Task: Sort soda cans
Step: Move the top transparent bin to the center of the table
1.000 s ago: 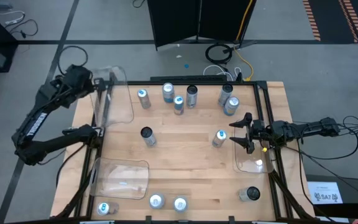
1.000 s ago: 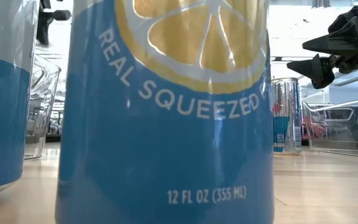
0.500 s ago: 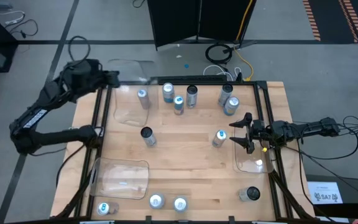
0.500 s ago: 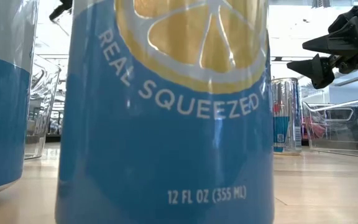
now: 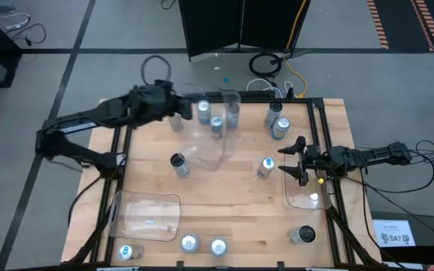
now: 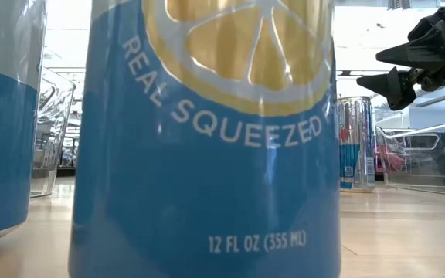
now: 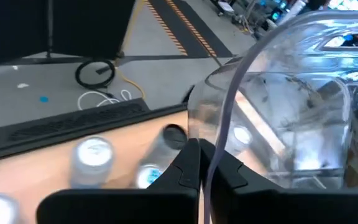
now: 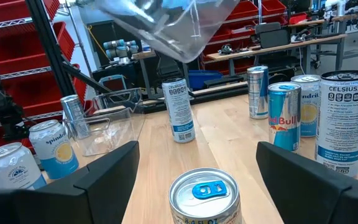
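So the left gripper (image 5: pixel 173 108) is clamped on the rim of a clear rectangular plastic tray (image 5: pixel 215 129), holding it up over the wooden worktop (image 5: pixel 232 203). Small silver-topped soda cans (image 5: pixel 217 125) cluster at its 3 o'clock. The right gripper (image 5: pixel 291 160) hangs wide open, one blue-marked can (image 5: pixel 266 167) just at its 9 o'clock.

Blue lemon can (image 6: pixel 207 139): "REAL SQUEEZED", "12 FL OZ (355 ML)". White can (image 8: pixel 344 118): "CELSIUS". Can beside it (image 8: pixel 284 115): "Red Bull". Floor sign (image 5: pixel 392 232): "SA7".
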Motion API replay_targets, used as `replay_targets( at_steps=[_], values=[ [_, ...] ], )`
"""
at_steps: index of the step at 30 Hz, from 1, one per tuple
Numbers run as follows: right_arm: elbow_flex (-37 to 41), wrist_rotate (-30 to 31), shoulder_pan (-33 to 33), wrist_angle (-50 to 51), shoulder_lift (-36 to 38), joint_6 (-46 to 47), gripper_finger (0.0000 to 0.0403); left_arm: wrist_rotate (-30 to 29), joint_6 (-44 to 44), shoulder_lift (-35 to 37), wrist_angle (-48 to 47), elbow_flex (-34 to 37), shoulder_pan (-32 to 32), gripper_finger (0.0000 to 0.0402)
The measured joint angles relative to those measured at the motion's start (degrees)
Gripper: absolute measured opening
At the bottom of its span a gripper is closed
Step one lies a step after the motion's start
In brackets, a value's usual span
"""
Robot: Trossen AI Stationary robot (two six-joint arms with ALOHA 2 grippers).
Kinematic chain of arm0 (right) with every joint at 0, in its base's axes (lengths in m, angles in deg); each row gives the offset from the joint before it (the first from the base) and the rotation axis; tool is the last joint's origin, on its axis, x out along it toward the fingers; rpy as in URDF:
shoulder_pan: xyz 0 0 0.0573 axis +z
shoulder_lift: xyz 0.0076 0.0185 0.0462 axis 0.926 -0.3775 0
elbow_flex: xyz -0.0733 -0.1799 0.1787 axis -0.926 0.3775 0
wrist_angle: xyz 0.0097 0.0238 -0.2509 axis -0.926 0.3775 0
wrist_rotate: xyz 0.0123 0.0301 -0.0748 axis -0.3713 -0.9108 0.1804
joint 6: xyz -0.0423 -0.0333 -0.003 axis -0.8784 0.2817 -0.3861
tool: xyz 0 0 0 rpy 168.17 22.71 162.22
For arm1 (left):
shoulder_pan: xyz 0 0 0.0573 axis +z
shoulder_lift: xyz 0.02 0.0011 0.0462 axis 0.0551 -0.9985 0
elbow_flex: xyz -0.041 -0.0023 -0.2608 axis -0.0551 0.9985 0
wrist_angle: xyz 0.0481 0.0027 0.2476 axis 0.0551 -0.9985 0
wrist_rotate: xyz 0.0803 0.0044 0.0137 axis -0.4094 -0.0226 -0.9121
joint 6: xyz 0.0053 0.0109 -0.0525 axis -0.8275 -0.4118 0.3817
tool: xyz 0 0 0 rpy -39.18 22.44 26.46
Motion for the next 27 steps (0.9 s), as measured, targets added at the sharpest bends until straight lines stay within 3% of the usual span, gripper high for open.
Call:
replay_targets(
  at_steps=[6,15,21,27],
  values=[
    [0.0,0.0,0.0,0.0,0.0,0.0,0.0318,-5.0,5.2,-9.9,-5.0,-10.0,-7.8,0.0011],
    [0.0,0.0,0.0,0.0,0.0,0.0,0.0318,-10.3,22.3,-20.9,-18.5,-23.1,-15.5,0.0011],
    [0.0,0.0,0.0,0.0,0.0,0.0,0.0318,-10.3,34.1,-24.4,-29.3,-26.6,-17.1,0.0011],
    [0.0,0.0,0.0,0.0,0.0,0.0,0.0318,-7.2,43.2,-24.7,-36.4,-23.4,-17.5,0.0011]
  ],
)
